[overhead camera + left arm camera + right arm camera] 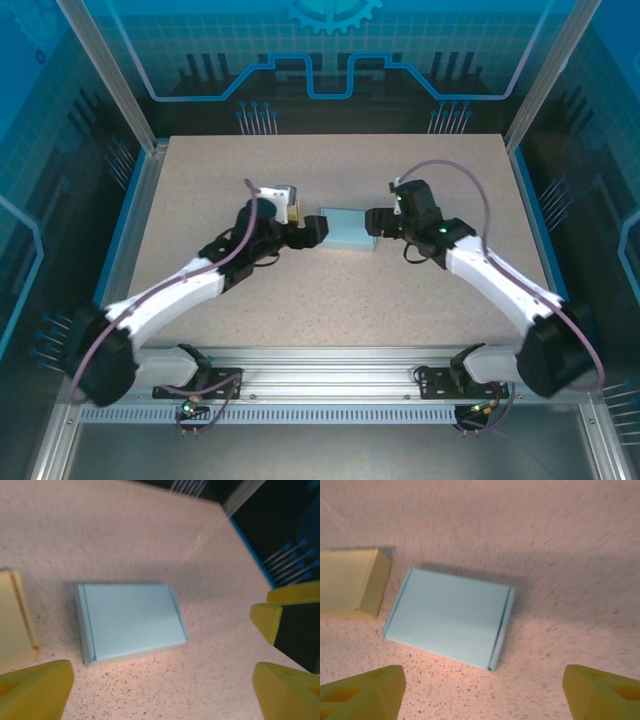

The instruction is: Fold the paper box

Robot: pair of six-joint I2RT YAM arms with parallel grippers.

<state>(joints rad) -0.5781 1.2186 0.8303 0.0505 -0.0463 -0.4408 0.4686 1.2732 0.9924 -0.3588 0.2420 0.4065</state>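
The fingers of the left gripper stand wide apart at the bottom corners of the left wrist view, with nothing between them but bare table. The right gripper has its fingers spread just as wide, and they too clasp nothing.

The paper box, pale blue, lies flat and closed at the middle of the table. From above, the left gripper sits at its 9 o'clock and the right gripper at its 3 o'clock, each close to an end of the box. Whether either one touches it cannot be told from that height.

A pale yellow block lies on the table at the box's 9 o'clock in the right wrist view. It is just beside the box, with a narrow strip of table between the two. The left wrist view catches only the block's edge at the frame's 9 o'clock, clearly apart from the box. In the top view the left arm covers most of the block.

Both wrist views show the box's lid seam and side folds, which are too small to read from above.
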